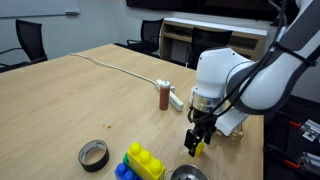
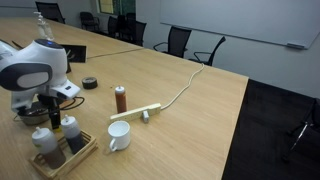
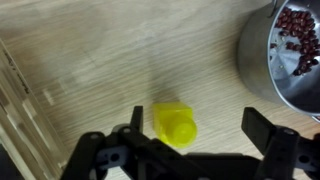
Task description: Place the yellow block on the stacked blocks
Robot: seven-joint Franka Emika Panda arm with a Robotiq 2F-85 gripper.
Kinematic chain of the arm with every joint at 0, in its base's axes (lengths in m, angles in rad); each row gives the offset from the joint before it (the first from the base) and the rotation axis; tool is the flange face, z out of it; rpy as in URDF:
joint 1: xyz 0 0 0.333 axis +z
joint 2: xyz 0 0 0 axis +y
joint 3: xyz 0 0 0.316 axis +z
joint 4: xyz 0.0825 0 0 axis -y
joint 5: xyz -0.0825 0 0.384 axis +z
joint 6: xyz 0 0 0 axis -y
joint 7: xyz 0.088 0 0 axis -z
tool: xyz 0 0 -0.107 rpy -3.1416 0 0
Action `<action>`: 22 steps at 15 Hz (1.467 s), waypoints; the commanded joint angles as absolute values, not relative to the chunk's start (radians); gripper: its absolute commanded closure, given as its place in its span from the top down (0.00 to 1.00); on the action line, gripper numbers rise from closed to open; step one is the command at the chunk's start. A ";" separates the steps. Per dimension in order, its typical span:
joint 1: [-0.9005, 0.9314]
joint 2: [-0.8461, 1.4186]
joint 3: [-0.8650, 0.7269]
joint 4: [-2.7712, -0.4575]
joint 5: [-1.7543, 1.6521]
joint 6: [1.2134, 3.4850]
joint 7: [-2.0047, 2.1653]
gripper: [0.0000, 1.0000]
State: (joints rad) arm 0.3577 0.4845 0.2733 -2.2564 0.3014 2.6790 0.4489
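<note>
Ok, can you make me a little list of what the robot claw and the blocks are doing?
gripper: open, low over the table
yellow block: lying on the table between the fingers, not squeezed
stacked blocks: yellow and blue, apart from the gripper
tape roll: flat, beside the stacked blocks
metal bowl: near the yellow block, red bits inside
job: block not yet on the stack

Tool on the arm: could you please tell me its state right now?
Tool: open, with the yellow block between its fingers, not gripped.
</note>
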 commanded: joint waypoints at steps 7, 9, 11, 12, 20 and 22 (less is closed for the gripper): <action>0.504 0.479 0.116 -2.234 0.113 2.653 0.638 0.94; 0.513 0.492 0.106 -2.213 0.063 2.647 0.659 0.88; 0.499 0.498 0.131 -2.201 0.068 2.646 0.647 0.87; 0.501 0.496 0.134 -2.200 0.070 2.643 0.650 0.87; 0.510 0.509 0.133 -2.184 0.060 2.622 0.654 0.76; 0.503 0.524 0.138 -2.173 0.066 2.617 0.642 0.59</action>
